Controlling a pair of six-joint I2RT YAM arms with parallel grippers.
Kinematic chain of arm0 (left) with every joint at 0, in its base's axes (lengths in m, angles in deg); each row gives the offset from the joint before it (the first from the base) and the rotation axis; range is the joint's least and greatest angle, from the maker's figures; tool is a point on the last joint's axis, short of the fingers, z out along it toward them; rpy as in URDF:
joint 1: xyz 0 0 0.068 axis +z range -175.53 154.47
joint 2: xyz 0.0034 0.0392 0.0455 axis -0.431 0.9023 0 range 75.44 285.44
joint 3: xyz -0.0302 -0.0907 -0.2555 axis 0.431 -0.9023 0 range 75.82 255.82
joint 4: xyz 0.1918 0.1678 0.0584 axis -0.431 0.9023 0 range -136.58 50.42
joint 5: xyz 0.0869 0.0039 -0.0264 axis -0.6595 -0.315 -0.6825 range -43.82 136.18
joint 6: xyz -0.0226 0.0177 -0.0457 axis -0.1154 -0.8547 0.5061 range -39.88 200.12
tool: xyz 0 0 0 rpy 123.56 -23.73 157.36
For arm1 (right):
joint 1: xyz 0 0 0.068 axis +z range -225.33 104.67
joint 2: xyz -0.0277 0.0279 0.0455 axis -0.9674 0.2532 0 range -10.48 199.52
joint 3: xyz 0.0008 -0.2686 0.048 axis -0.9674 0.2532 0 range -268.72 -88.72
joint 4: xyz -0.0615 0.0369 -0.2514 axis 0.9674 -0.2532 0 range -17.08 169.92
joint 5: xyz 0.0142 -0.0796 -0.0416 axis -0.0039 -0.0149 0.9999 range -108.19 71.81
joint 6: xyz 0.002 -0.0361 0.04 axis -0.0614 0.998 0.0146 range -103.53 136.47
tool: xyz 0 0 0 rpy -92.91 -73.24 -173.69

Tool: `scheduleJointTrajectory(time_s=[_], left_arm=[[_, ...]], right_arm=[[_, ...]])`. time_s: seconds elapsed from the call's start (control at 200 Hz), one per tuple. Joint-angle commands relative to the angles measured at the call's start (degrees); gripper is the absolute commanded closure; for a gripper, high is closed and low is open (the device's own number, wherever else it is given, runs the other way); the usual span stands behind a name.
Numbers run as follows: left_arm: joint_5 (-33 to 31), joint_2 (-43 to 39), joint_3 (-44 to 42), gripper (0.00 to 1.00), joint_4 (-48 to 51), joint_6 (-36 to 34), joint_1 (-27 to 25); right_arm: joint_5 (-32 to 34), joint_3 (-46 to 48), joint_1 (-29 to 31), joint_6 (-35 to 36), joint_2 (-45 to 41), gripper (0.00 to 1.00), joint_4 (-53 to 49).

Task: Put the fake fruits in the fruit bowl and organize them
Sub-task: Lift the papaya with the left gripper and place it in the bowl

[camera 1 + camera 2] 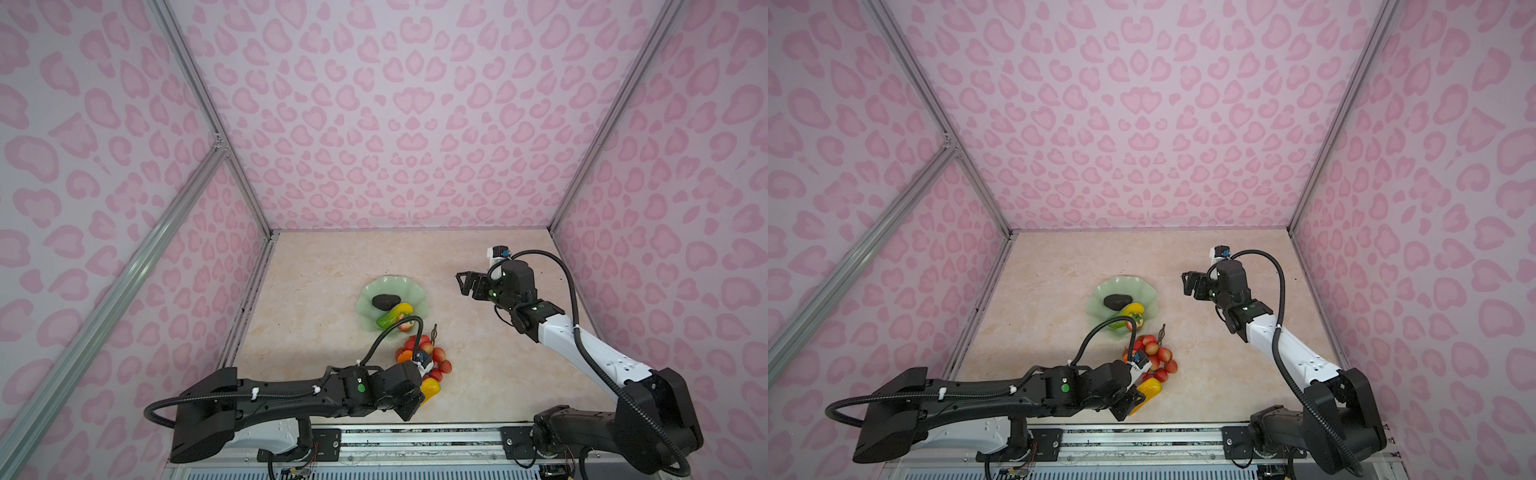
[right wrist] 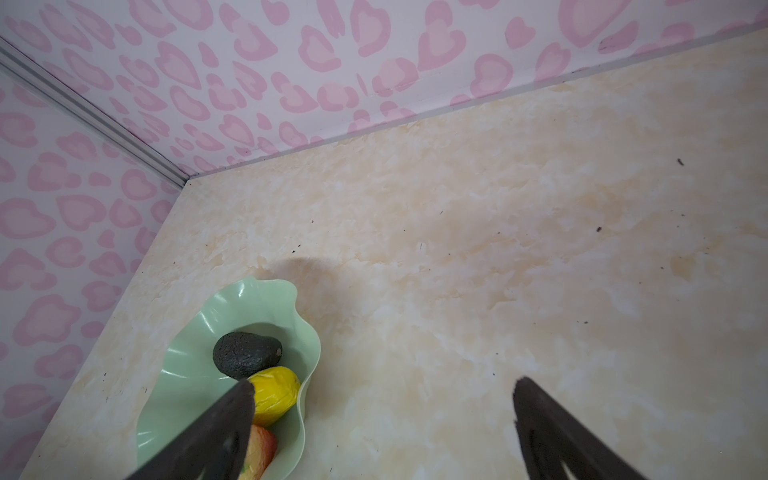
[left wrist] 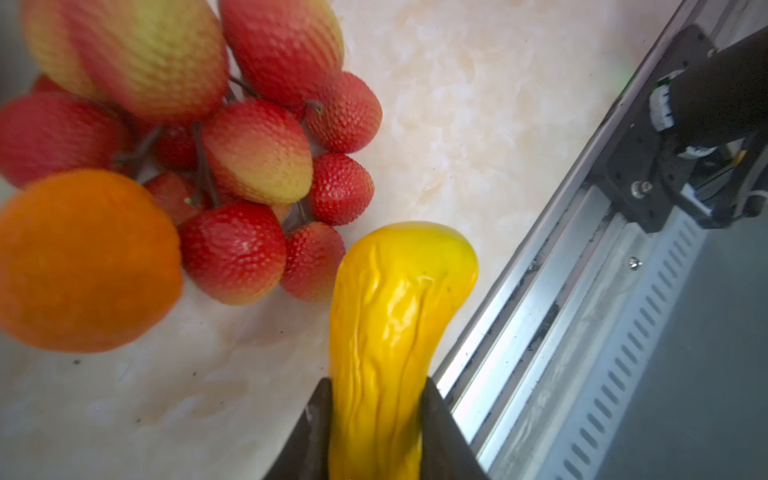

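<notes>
The pale green fruit bowl sits mid-table. In it lie a dark avocado, a yellow-green oblong and a pink-red peach. In front of the bowl, on the table, are the red berry bunch and a small orange. My left gripper is shut on a bumpy yellow-orange oblong next to the bunch. My right gripper hangs open and empty, right of the bowl.
A metal rail runs along the table's front edge, close to the held fruit. Pink patterned walls close in the back and both sides. Bare marble table stretches behind and right of the bowl.
</notes>
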Motion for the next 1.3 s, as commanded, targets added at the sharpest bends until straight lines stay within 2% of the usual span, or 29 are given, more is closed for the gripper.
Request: scheduleJointTrajectory(time_s=[0.0, 0.07, 0.165, 0.295, 0.54, 0.71, 0.875, 0.94, 1.04, 1.105, 1.175, 1.295], left_arm=[[-3.9, -7.1, 0.0, 0.69, 5.7, -2.5, 1.9], [-4.8, -12.6, 0.6, 0.68, 8.6, -4.1, 5.5], [-4.0, -17.6, 2.0, 0.68, 10.2, -6.8, 13.8], [-1.1, -17.5, 4.4, 0.68, 5.6, -11.7, 23.8], [1.6, -0.8, 15.3, 0.68, -0.5, -18.6, 33.1], [3.6, 12.9, 22.7, 0.69, -1.7, -18.7, 38.5], [5.8, 23.7, 27.4, 0.68, -2.8, -18.9, 39.9], [5.9, 26.8, 28.9, 0.65, -2.8, -18.6, 39.9], [5.4, 28.8, 29.9, 0.44, -3.3, -17.8, 40.1], [5.6, 28.5, 29.8, 0.36, -4.1, -16.8, 40.6], [4.8, 26.6, 29.3, 0.32, -5.1, -15.9, 41.1], [2.8, 20.6, 27.3, 0.25, -7.3, -14.5, 42.7]], right_arm=[[-0.7, 0.3, -0.3, -0.7, 0.4, 0.04, 1.9], [-0.6, 0.2, -0.4, -0.8, 0.4, 0.04, 1.8], [-0.2, 0.1, -0.7, -1.4, 0.5, 0.04, 1.4], [-0.8, -0.8, -0.7, -1.4, 0.9, 0.04, 0.0], [-0.7, -0.2, -0.7, -1.8, 0.4, 0.05, -1.6], [-1.6, 0.2, -0.7, -2.1, 0.6, 0.05, -2.4], [-1.6, 0.5, -0.7, -1.6, 0.6, 0.05, -3.2], [-2.7, 0.2, -0.8, -0.5, 0.5, 0.06, -4.1], [-4.1, 0.2, -0.6, 0.5, 0.0, 0.06, -5.3], [-4.9, 0.4, 0.5, 1.9, -0.6, 0.07, -6.0], [-4.0, 0.1, 3.5, 5.2, -1.5, 0.08, -7.8], [-2.7, -0.8, 12.8, 11.0, -2.7, 0.09, -10.1]])
